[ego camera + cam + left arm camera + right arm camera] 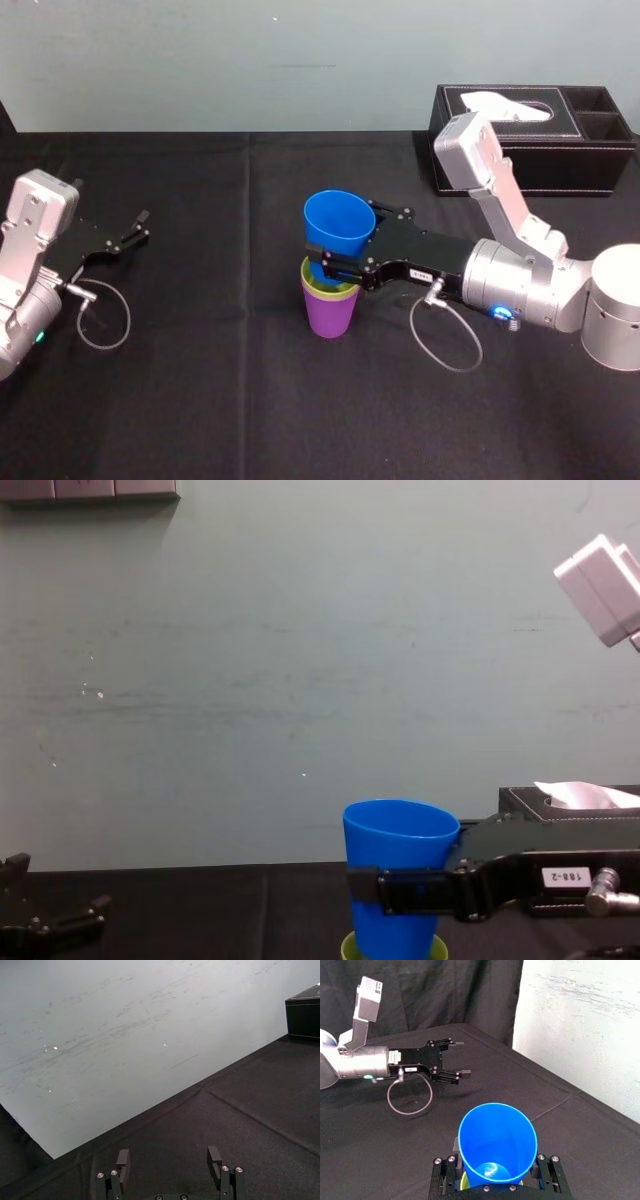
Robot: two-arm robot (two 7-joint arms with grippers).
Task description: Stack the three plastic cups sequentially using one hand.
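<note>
**Blue cup gripped at the mouth of the nested pair**

You are working on a black cloth-covered table (200, 420). Its far edge meets a pale wall well behind the purple tapered plastic cup (331, 314), which stands upright near the middle. Bare cloth lies open on every side of that purple cup, so you have free room to its left, to its front and behind it.

The black rectangular tissue box (560, 150) sits at the table's far edge, well apart from the purple cup, behind it and to its right.

Your right arm reaches in from the right of the purple cup. The right gripper (326, 264), the one with the white "188-2" label, is pinched on the lower wall of the blue tapered plastic cup (340, 222), directly above the purple cup. The blue cup leans a little, mouth open upward. Its base is at the rim of the yellow-green plastic cup (331, 289), which is nested inside the purple cup with a band of its rim showing. You cannot tell how far in the blue base sits.

The left gripper (141, 226) hangs low over the cloth well to the left of the purple cup, fingers spread and holding nothing.
</note>
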